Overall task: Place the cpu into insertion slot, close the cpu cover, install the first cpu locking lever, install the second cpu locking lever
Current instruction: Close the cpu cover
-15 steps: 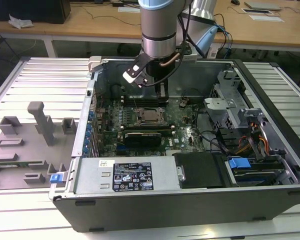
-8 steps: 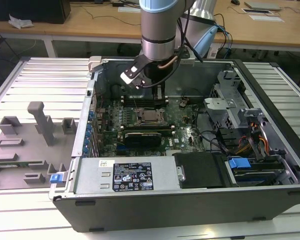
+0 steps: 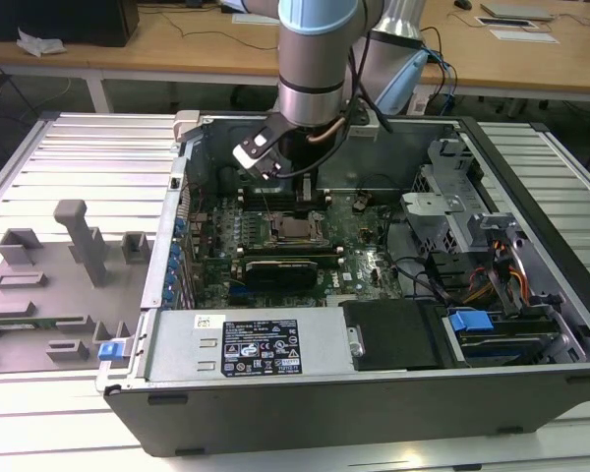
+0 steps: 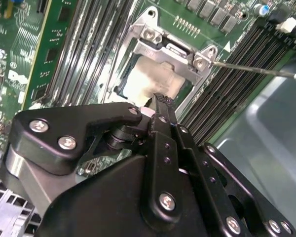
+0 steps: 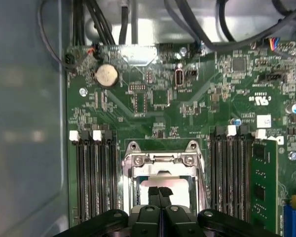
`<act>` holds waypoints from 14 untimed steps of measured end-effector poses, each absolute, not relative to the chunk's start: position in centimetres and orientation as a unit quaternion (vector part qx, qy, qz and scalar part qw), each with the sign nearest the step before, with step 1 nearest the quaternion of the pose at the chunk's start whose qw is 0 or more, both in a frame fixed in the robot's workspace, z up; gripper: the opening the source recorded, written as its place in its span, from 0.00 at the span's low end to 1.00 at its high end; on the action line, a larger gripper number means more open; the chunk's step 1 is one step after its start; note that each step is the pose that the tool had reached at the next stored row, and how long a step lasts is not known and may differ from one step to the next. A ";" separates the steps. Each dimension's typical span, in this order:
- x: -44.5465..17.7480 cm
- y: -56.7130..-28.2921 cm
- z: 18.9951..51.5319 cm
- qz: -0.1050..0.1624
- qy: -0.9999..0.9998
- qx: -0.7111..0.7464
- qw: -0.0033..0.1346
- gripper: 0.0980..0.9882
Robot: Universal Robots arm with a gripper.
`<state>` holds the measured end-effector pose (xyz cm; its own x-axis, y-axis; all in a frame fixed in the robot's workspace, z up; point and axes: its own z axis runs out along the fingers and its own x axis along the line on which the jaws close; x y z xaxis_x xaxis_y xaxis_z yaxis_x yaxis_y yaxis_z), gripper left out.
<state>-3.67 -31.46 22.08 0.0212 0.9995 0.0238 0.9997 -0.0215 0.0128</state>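
Cpu (image 5: pixel 180 190), pale and square, lies directly under the gripper (image 5: pixel 160 191), whose two black fingers are pressed together with nothing between them, tips at or just above the chip's face. Around the cpu sits the black insertion slot (image 5: pixel 134 190), framed by the silver cpu cover (image 5: pixel 158 160). Beyond the cover, a thin metal locking lever (image 4: pixel 256 69) juts out over the memory slots (image 4: pixel 237 84) of the green motherboard (image 5: pixel 153 103).

On my feed I see a ribbed metal worktop (image 3: pixel 88 147). An open computer case (image 3: pixel 374 403) lies flat on it. Just beside the case, toward the exterior view's left, sits a grey fixture plate (image 3: pixel 39 295) carrying upright blocks.
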 end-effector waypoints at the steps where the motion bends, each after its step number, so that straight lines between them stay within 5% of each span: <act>1: -3.7 -31.5 22.1 -0.012 -0.699 -0.715 0.004 0.01; 14: -3.7 -31.5 21.9 -0.005 -0.787 -0.617 0.006 0.01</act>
<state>-3.67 -31.46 21.91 -0.2392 0.9708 0.0168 0.9710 0.2392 0.0004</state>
